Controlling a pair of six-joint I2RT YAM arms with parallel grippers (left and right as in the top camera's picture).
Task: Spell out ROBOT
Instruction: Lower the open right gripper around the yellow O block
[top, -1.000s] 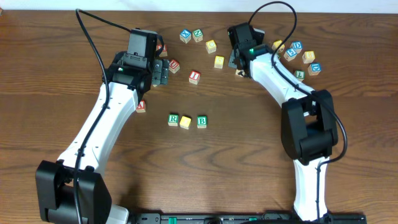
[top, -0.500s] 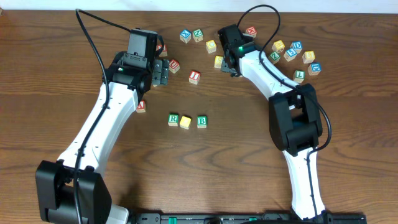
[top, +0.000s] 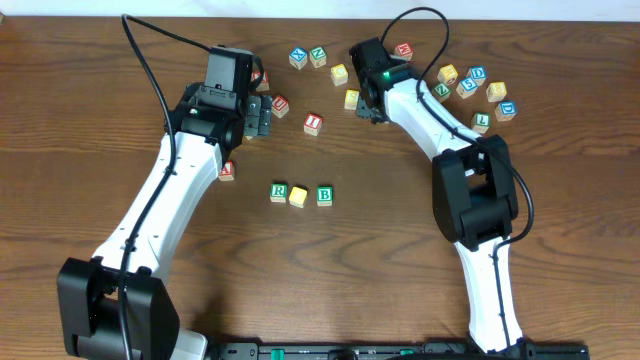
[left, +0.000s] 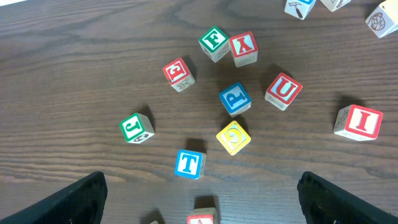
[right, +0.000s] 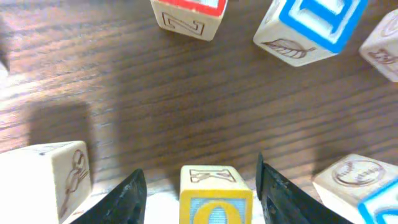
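Row at mid-table (top: 400, 250): green R (top: 279, 192), yellow cube (top: 298, 196), green B (top: 324, 195), each just beside the next. Lacked a 2nd O and the T.

Found the likely 2nd O further up the table: O cube (top: 351, 99), yellow on top in the overhead view. Right gripper (right: 199, 171): about half open and set astride that cube, 1 finger all but touching it, with a clear gap between the cube and the other of the fingers (right: 127, 202). Not closed on anything, as far as could be told.

Judged light, stiff and hard: small wooden cubes with smooth painted faces, probably a little slippery but in no way fragile. Best taken by 2 opposite flat sides, with the jaws square to them and centred, so as not to twist the cube on closing. Called for some care with the neighbours standing near.

Showed, in the left wrist view only, the blue T (left: 189, 163), face up near a yellow G (left: 233, 137); could not be made out from overhead, where the left arm covered that patch. Left gripper (left: 202, 179): wide open above that cluster, holding nothing.

Gave, in the right wrist view only, the yellow O on the cube's yellow side and the gap at the finger. Gave, from overhead alone, the whole layout of row, loose cubes and both arms.
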